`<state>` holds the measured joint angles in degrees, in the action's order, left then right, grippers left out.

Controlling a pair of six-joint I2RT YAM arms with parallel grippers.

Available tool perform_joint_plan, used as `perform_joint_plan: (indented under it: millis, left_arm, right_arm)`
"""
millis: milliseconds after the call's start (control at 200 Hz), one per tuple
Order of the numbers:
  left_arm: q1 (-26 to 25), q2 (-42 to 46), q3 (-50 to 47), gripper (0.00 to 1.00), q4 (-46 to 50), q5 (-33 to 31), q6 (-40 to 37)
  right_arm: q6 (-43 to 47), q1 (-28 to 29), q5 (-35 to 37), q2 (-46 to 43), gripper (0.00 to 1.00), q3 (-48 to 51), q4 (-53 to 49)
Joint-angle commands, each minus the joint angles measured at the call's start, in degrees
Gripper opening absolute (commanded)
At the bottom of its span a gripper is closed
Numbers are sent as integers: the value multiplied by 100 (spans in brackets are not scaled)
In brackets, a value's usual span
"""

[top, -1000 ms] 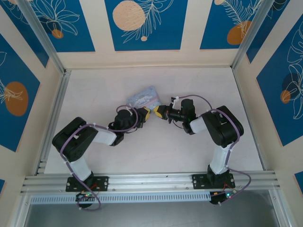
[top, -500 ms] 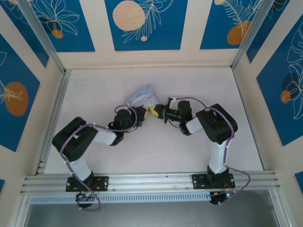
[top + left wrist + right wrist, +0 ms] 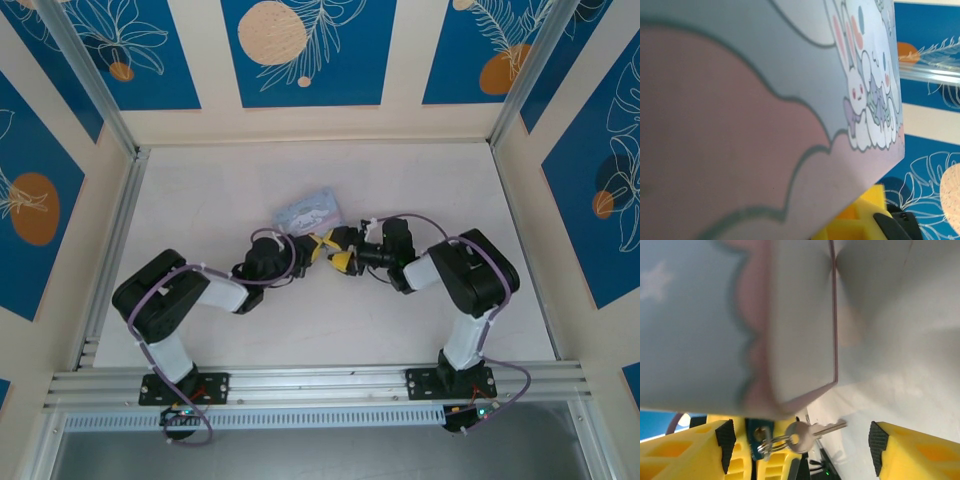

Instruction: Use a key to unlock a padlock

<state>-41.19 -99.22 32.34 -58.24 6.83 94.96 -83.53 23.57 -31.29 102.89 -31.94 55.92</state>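
In the right wrist view a small dark blue padlock [image 3: 756, 441] sits pinched between the yellow fingers [image 3: 776, 466] of my left gripper [image 3: 318, 250], which is shut on it. A silver key [image 3: 812, 432] hangs from a ring at the padlock's brass keyhole, its blade pointing right. My right gripper [image 3: 801, 440] stands open, one finger on each side of the key and not touching it. Seen from above, the two grippers meet tip to tip at mid-table, the right gripper [image 3: 343, 258] just right of the left.
A light-blue tin [image 3: 310, 210] with a white cartoon animal lies just behind the grippers. The same tin [image 3: 715, 320] lies close behind the padlock and key, and the tin's lid [image 3: 765, 100] crowds the left wrist camera, with a yellow finger [image 3: 855, 225] below it.
My right gripper was shut at the left gripper's tip and has opened, letting go of the key. Both grippers have shifted slightly nearer, and the tin has moved a little to the right.
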Motion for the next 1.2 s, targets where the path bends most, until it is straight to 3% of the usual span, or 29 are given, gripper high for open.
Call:
perform_joint_plan:
  millis: [0,115,250,385,520,645,800,1195]
  left_arm:
    - [-55,-44,42,0,74,281,-316]
    - [-34,-1,79,0,394,318,-567]
    - [23,19,140,0,687,434,-764]
    - [78,99,247,0,1070,557,-961]
    - [101,214,440,0,1578,759,-1184]
    - [119,300,610,0,1974,971,-1293]
    - [164,358,747,0,2298,1269,-1262]
    - [211,453,1147,0,2916,1826,-981]
  right_arm:
    - [797,-108,-210,-536,77,285,-1026]
    - [1317,-238,-113,-1141,78,508,-1902]
    - [2382,-224,235,-1988,76,304,-3717]
    - [3939,81,1169,-2659,67,-330,-5657]
    - [5312,634,2270,-2845,54,-911,-6742]
    - [6100,1089,3166,-2732,45,-1172,-7058]
    - [6496,1396,3829,-2653,46,-1149,-6952]
    - [6813,1508,3805,-2474,51,-1220,-6682]
